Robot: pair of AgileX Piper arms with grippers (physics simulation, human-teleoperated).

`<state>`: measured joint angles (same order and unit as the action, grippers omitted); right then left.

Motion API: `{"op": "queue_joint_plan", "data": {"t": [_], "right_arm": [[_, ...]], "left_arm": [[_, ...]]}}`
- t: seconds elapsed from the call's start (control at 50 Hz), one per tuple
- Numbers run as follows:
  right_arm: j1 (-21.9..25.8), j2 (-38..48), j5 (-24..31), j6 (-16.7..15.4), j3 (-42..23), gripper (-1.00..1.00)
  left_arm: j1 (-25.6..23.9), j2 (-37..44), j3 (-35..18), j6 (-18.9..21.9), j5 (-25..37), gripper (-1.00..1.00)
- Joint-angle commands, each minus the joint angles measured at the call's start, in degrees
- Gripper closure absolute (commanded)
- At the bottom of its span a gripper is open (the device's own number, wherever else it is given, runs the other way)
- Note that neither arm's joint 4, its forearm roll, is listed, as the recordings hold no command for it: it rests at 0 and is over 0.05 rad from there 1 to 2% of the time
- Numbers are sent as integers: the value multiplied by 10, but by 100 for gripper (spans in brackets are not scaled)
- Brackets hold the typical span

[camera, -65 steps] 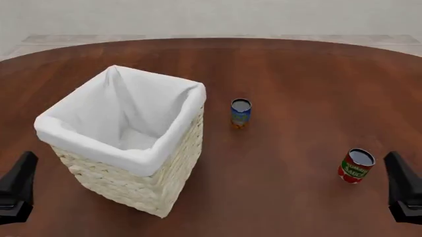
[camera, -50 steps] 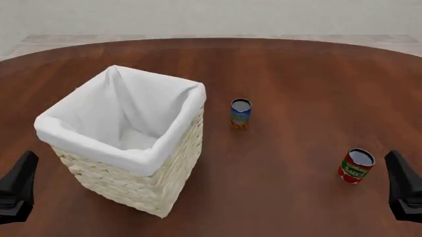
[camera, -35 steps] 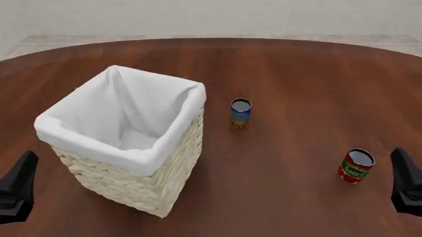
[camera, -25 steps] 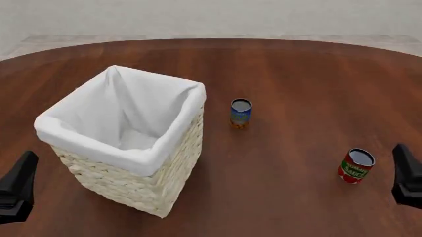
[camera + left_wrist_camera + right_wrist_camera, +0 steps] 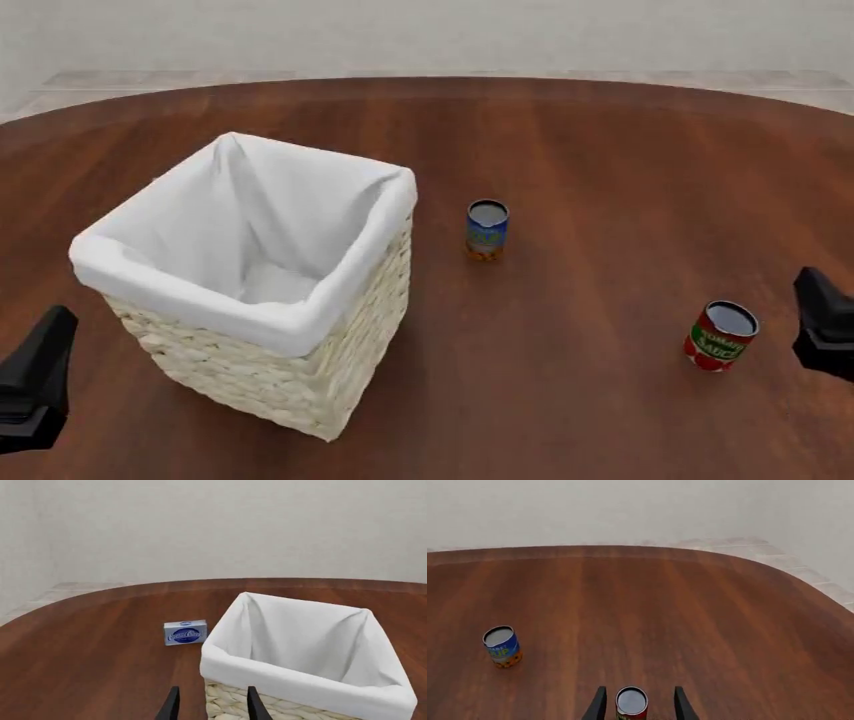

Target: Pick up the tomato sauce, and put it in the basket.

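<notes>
The tomato sauce (image 5: pixel 721 336), well to the right of the basket (image 5: pixel 254 290), has pale label lettering that is only partly readable. The blue-and-orange can (image 5: pixel 502 646) shows blurred yellow letters. The small blue-and-white box (image 5: pixel 185 632) has unreadable script.

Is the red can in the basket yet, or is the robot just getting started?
Just getting started. The tomato sauce stands upright on the table, far from the basket, which looks empty as far as the front view shows. The right gripper is open, and its wrist view shows the can between its fingers, not yet gripped. Closing, lifting, carrying and dropping the can in are all left. The left gripper is open near the basket, holding nothing.
</notes>
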<state>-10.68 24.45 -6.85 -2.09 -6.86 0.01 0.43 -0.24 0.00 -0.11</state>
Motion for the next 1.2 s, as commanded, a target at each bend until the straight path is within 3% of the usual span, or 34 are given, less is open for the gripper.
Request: {"op": "queue_joint_plan", "data": {"t": [0.02, 0.26, 0.5, 0.8, 1.2], "right_arm": [[7, 36, 9, 0, -17, -100], [32, 116, -8, 13, -38, -100], [35, 192, -36, -1, -53, -100], [22, 307, -108, -14, -45, -100], [23, 380, -163, -11, -30, -100]], "left_arm": [[0, 0, 0, 0, 0, -100], [0, 0, 0, 0, 0, -100], [0, 0, 0, 0, 0, -100], [0, 0, 0, 0, 0, -100], [0, 0, 0, 0, 0, -100]]}}
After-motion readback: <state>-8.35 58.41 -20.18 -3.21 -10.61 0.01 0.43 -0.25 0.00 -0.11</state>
